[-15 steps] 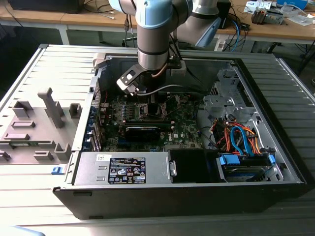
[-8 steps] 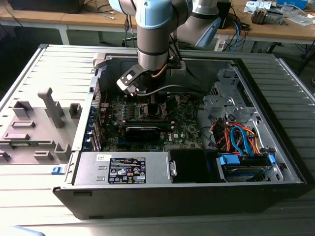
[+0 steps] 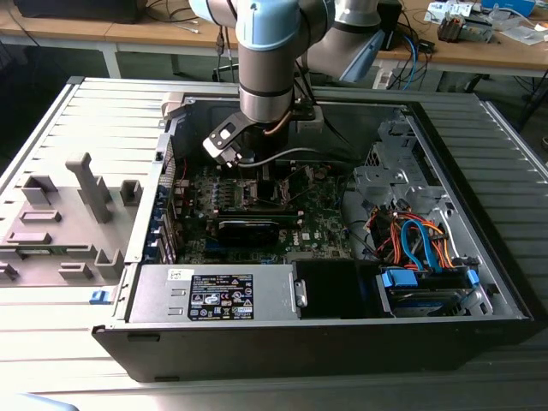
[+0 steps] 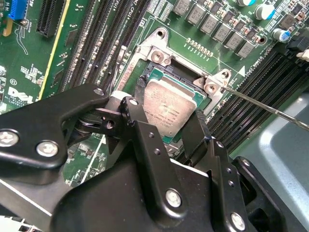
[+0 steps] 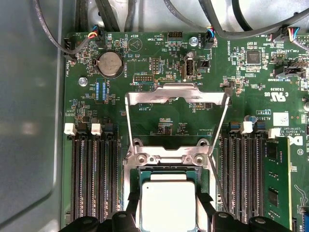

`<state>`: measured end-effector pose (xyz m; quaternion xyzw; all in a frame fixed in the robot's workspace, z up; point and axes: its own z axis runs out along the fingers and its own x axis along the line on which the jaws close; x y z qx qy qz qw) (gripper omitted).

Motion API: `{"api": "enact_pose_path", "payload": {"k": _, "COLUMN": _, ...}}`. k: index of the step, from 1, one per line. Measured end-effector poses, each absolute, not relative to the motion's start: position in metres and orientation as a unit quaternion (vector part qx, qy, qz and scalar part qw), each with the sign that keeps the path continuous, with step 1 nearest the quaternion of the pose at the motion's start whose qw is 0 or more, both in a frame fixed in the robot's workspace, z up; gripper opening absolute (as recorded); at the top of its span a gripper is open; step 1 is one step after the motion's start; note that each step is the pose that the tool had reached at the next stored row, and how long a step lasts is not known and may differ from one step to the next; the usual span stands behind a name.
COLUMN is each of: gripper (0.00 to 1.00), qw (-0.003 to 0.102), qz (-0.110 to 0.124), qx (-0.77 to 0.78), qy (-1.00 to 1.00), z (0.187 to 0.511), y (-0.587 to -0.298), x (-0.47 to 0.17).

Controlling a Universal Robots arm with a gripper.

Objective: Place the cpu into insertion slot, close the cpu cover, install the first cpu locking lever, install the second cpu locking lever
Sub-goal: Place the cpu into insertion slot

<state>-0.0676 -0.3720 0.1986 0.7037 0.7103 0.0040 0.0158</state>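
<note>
Seating the cpu (image 4: 170,107) well means, I judge, keeping it level and square to the slot (image 5: 166,158), corners matched, with no sideways push on the pins. The claw (image 4: 166,116) grips it by two opposite edges, right at the slot, whose cover (image 5: 176,94) lies flipped open and whose thin lever (image 4: 260,104) is swung aside. Whether the cpu already rests in the slot or hangs just above is hard to tell: the claw hides its near edge, and in the exterior view the arm (image 3: 270,51) stands in front
</note>
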Motion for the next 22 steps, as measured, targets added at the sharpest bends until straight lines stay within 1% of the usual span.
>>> {"api": "enact_pose_path", "payload": {"k": 3, "gripper": 0.55, "qw": 0.016, "qz": 0.005, "qx": 0.704, "qy": 0.71, "z": 0.1981, "y": -0.3719, "x": -0.0675}}
{"api": "enact_pose_path", "payload": {"k": 4, "gripper": 0.62, "qw": 0.016, "qz": 0.004, "qx": 0.704, "qy": 0.71, "z": 0.1983, "y": -0.3719, "x": -0.0676}}
{"api": "enact_pose_path", "payload": {"k": 22, "gripper": 0.62, "qw": 0.017, "qz": 0.003, "qx": 0.704, "qy": 0.71, "z": 0.202, "y": -0.3738, "x": -0.0677}}
